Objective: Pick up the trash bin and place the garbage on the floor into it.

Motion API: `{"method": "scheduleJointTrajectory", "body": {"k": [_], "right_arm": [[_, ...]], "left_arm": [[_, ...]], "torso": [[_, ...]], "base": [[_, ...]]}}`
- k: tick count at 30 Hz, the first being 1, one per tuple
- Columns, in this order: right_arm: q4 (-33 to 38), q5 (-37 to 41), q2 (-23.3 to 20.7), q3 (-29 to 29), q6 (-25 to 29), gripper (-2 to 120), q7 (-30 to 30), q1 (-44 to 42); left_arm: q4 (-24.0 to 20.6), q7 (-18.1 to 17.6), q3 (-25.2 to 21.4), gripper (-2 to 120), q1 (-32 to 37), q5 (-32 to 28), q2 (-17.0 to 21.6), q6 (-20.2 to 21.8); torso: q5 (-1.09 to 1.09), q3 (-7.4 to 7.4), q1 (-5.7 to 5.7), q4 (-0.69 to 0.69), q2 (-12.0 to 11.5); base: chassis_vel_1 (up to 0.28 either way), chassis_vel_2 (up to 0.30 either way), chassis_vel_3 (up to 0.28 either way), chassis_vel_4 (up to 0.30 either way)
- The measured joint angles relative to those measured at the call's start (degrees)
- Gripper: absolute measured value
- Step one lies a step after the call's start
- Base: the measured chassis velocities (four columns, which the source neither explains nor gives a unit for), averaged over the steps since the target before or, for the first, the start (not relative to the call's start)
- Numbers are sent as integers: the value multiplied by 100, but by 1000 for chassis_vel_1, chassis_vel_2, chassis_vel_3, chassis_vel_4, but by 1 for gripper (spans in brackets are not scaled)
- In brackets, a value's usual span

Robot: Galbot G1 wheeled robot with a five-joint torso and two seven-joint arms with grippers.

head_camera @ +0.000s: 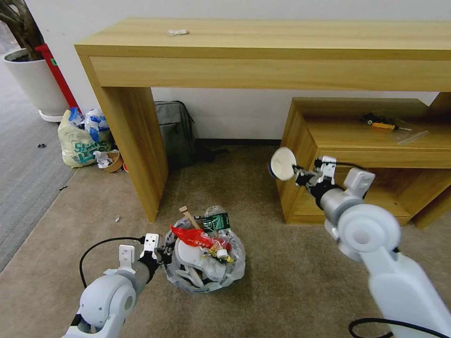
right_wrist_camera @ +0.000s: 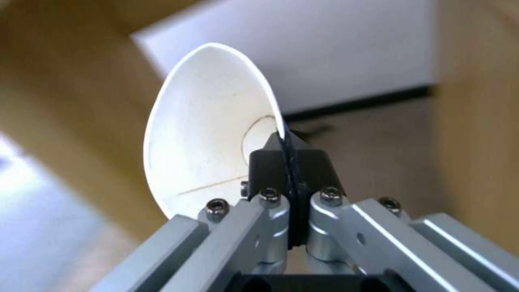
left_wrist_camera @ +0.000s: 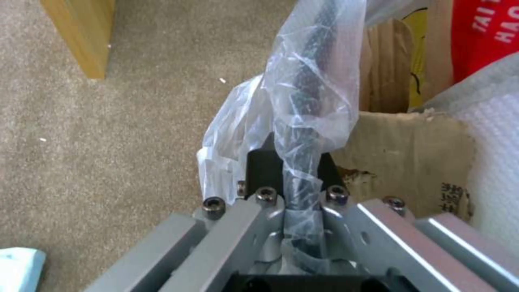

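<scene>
I have the left gripper [head_camera: 162, 251] clamped on the rim of the bin [head_camera: 206, 277], jaws pinched shut over the black edge and its bag [left_wrist_camera: 303, 101]; the bin sits low in front of me on the carpet [head_camera: 291, 281], though I cannot tell whether it rests there or hangs just off it. It is nearly full: red wrapper [head_camera: 199, 239], green bottle [head_camera: 217, 221], stick [head_camera: 190, 217], a white slipper [head_camera: 192, 258], cardboard [left_wrist_camera: 400, 150]. My right gripper [head_camera: 297, 174] is raised beside the low shelf [head_camera: 300, 141], well apart from the bin, jaws closed on the wall of a paper cup [head_camera: 282, 164], its white inside facing the wrist camera. So most of the job looks done; this cup is not yet in. A white scrap [head_camera: 117, 218] lies by the table leg [head_camera: 141, 150], possibly left to collect.
</scene>
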Motion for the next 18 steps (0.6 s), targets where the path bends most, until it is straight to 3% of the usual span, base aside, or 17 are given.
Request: {"method": "scheduleJointTrajectory", "body": {"k": [11,18], "right_arm": [[956,1458,-162,11,-109,0,-627,-617],[964,1634,-173,-28,-517,0,-884,-1281]], "left_arm": [[79,-177,161,0,-152,-361,147,0],[112,-208,162,0,-176,-411,233,0]], "torso": [[1,0,0,0,0],[1,0,0,-1,0]], "base": [[0,0,0,0],[0,0,0,0]]}}
